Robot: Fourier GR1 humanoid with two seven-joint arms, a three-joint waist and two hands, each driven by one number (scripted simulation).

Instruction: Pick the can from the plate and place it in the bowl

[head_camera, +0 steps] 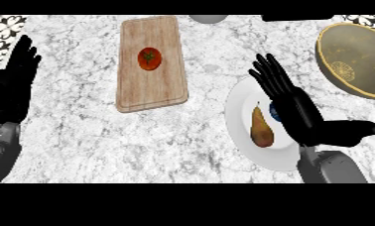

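Note:
A white plate point(238, 116) lies at the right of the counter. Only a small blue sliver of the can point(273, 112) shows on it, the rest being hidden behind my right hand point(296, 111). That hand hovers over the plate's right half, open, with straight fingers pointing up and to the left. Whether it touches the can I cannot tell. A brown pear point(261, 128) lies on the plate just left of the can. The yellow-green bowl point(344, 56) stands at the upper right, cut off by the view's edge. My left hand point(18, 79) rests open at the far left edge.
A wooden cutting board point(150, 91) with a red tomato point(149, 58) on it lies left of centre. A grey round object point(209, 19) and a dark object point(296, 18) sit at the counter's far edge.

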